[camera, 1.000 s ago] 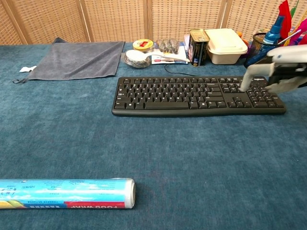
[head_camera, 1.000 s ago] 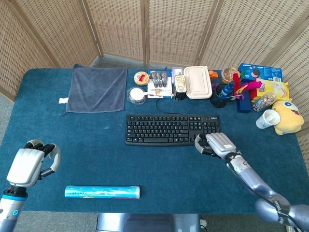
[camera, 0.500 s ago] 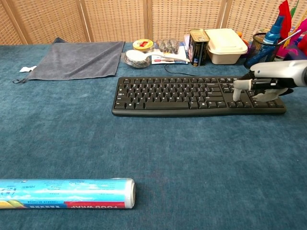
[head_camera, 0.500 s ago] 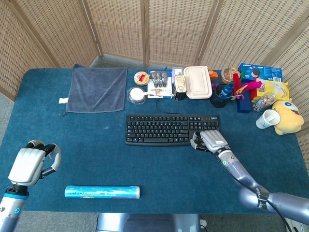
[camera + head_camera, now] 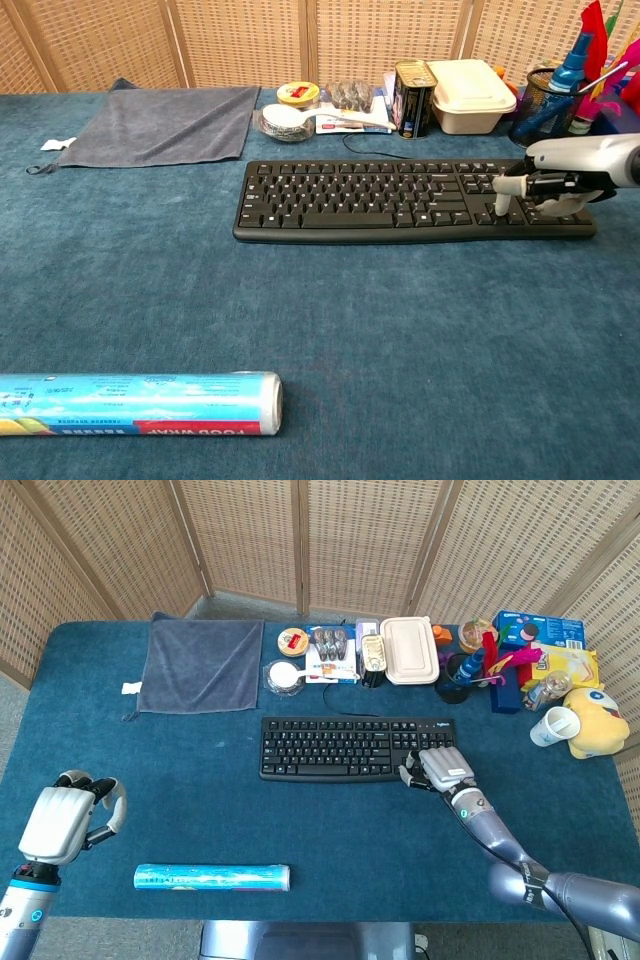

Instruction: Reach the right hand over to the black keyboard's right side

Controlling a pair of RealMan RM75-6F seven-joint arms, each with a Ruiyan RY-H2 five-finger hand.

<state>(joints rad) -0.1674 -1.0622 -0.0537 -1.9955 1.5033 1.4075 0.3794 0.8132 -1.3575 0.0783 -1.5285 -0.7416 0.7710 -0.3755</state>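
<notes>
From the head camera, the black keyboard (image 5: 357, 748) lies mid-table, and my right hand (image 5: 438, 770) rests palm down on its right end, over the number pad, holding nothing, fingers bent over the keys. My left hand (image 5: 66, 818) hovers far to the keyboard's left, fingers curled in, empty.

From the chest camera, my right hand (image 5: 556, 178) sits over the keyboard's (image 5: 400, 198) right end, a fingertip (image 5: 503, 205) touching the keys. My left hand doesn't show.

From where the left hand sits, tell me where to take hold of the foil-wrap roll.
Grip the roll around its middle, coming down from above. It lies flat on the table, long axis left to right, so fingers can close across its round body. The left hand is nearest.
</notes>
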